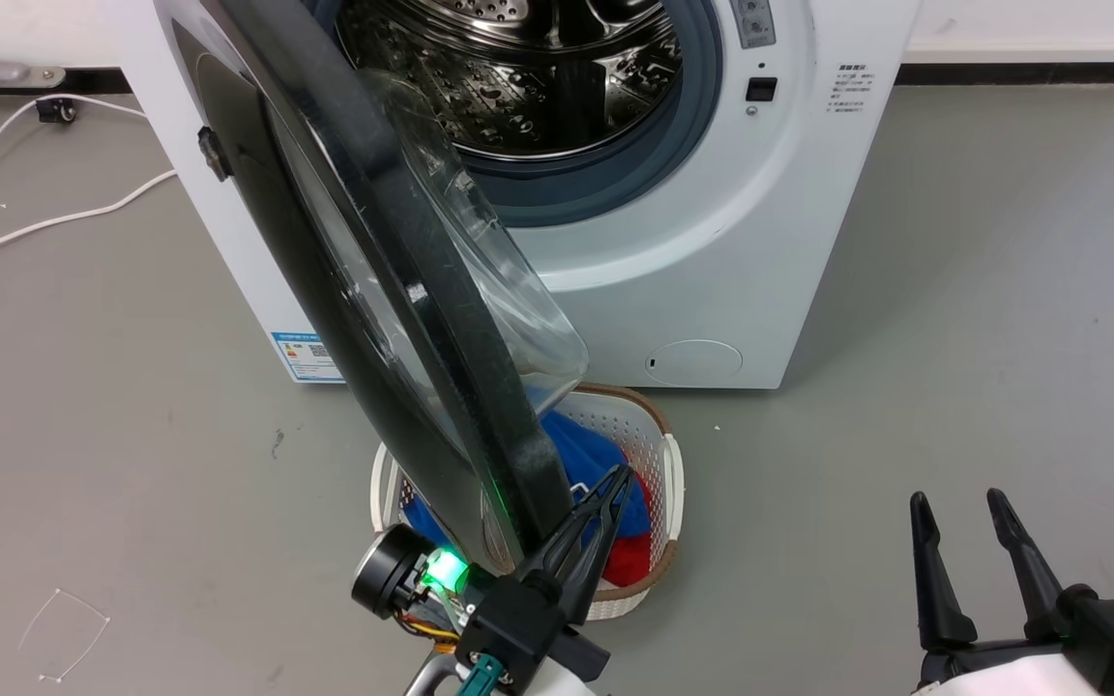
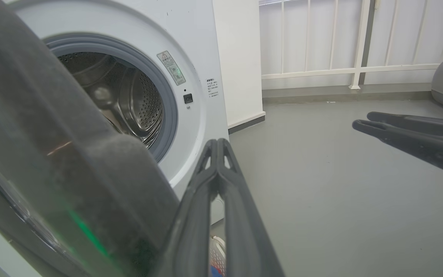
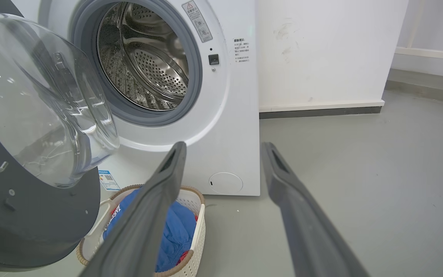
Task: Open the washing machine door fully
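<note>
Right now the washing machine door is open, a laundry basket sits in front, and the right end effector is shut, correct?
No: the right end effector is open, its fingers spread apart, as the right wrist view shows. The rest holds.

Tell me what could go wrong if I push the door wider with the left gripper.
1. The left gripper is shut and seems only to rest against the door at its inner rim, gripping nothing. It could slide off and leave the door half open.
2. The basket sits right under the door's lower edge and the gripper. Dipping lower may snag it or the clothes.
</note>
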Motion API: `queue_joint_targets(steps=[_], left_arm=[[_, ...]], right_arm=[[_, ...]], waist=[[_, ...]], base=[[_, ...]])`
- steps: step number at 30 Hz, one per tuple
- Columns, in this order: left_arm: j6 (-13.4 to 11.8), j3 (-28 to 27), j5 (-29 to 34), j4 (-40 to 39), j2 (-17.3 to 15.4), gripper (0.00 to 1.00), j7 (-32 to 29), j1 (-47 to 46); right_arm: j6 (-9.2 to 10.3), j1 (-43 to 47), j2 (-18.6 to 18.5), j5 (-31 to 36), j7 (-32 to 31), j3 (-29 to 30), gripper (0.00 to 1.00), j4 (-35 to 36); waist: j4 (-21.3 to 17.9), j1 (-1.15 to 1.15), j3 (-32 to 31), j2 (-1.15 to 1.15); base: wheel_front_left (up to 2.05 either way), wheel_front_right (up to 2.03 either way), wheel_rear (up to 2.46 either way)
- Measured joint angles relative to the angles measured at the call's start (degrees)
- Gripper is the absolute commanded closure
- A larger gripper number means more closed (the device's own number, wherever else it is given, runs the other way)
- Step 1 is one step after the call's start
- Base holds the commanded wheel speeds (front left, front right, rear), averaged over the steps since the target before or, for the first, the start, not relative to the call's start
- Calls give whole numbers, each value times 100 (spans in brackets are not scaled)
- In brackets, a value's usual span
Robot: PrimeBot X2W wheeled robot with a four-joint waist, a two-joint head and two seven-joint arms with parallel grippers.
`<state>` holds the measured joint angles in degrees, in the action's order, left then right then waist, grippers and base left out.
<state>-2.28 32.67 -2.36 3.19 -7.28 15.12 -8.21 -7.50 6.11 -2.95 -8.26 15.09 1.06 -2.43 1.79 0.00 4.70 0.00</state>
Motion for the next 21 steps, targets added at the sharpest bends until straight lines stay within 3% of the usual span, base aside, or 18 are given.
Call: queue_joint_targets(steps=[10,21], left_arm=[[-2,-171,18,-151,-75,100,19,292],[-165,-510,48,-297,-288,100,19,658]], right_arm=[[0,105,0,-73,0,-14,0,-88],[0,219,1,-85,0,-82,0,-146]], waist=[[264,0,-96,0],[790,0,-225,0]], base=[[0,0,0],[0,0,0]])
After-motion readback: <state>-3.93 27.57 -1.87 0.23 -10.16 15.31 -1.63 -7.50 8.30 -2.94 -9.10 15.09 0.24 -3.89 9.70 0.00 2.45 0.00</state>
